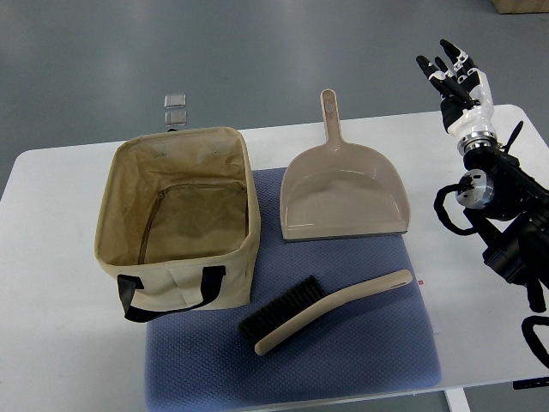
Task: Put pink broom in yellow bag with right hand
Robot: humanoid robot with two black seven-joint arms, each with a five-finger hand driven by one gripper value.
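**Top view: brush lying free, right hand raised far off**

Nearest me, the pink broom [322,311] lies flat on the blue mat [360,352], well below and to the left of the right hand [455,73]. Its long axis runs diagonally: the black bristle end sits low and left, the handle tip points up and right. Nothing touches it. Left of it stands the yellow bag [176,219], mouth open, black strap facing me. Beyond the broom rests the dustpan [343,193], handle pointing away. Farthest off, the right hand hovers past the white table [51,343] edge, fingers spread and loose, holding nothing.
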